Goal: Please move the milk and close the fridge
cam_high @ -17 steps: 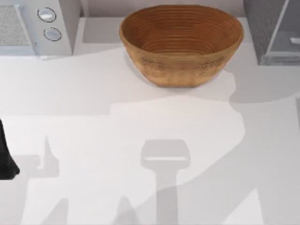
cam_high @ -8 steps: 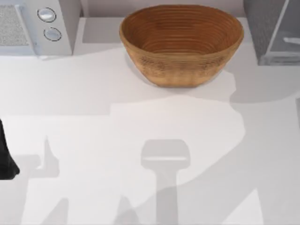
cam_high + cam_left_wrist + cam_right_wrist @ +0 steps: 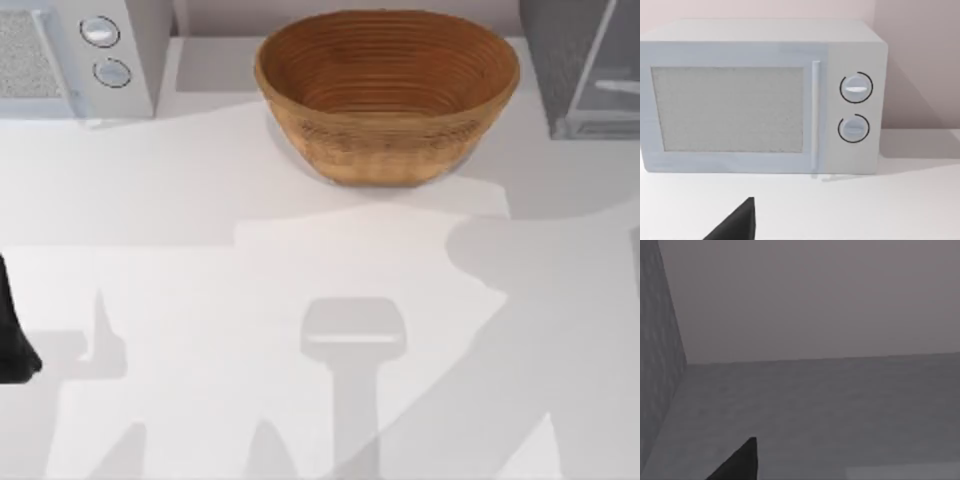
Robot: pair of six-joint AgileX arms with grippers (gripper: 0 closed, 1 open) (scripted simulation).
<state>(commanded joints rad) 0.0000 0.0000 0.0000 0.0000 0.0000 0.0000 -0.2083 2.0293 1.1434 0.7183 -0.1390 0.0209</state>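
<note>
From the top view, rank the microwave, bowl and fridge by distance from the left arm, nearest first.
Left arm is at the table's left edge.
1. Microwave, far-left corner.
2. Bowl, far middle.
3. Fridge, far-right corner.

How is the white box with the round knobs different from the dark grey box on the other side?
The white microwave stands at the table's far left; the fridge stands at the far right. The microwave is plain white with two knobs; the fridge is dark, speckled grey. The microwave's door is shut; the fridge's pale door panel looks swung open. Both are boxy appliances flanking the woven bowl.
</note>
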